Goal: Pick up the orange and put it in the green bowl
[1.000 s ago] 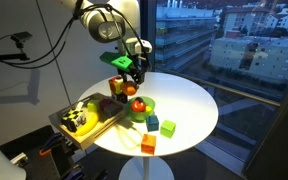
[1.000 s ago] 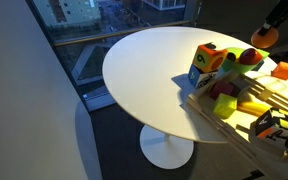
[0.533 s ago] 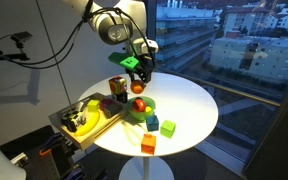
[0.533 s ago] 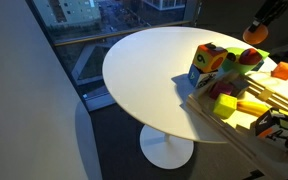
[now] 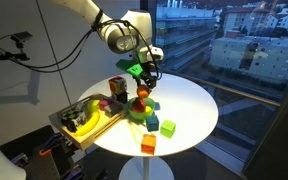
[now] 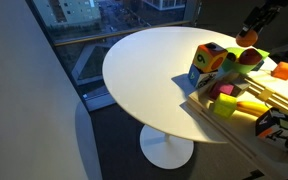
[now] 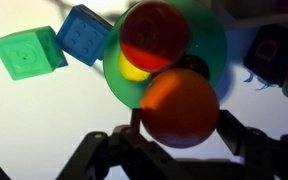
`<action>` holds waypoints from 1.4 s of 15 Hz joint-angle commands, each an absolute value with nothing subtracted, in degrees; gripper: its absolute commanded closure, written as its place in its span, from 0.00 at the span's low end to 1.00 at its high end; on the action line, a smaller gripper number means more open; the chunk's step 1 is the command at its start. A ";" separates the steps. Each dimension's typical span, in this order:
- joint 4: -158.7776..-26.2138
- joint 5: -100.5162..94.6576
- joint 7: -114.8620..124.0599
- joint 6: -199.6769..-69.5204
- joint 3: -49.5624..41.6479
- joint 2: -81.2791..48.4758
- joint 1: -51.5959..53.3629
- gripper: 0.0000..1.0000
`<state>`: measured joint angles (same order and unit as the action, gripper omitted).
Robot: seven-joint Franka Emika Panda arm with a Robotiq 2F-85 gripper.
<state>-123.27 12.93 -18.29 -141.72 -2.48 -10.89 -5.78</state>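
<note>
The jaws pinch the orange across its middle, over the green bowl's rim. Smooth, round and probably light, it could slip unless held at its widest girth.

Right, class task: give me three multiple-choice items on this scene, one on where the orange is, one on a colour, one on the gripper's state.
1. Where is the orange? A lying on the floor; B held over the green bowl; C inside a cup.
2. What colour is the fruit lying in the bowl? A blue; B purple; C red.
3. The gripper is: A shut on the orange; B open and empty; C out of view.

Key: 1 B, the wrist view shows the orange overlapping the bowl's rim. 2 C, the red fruit lies inside. 3 A, it clamps the orange from both sides.
</note>
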 commanded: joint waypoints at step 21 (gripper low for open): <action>-120.34 8.50 -14.31 -134.36 -3.00 -15.44 -7.25 0.00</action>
<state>-120.31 10.24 -15.33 -138.71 -3.40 -17.15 -6.98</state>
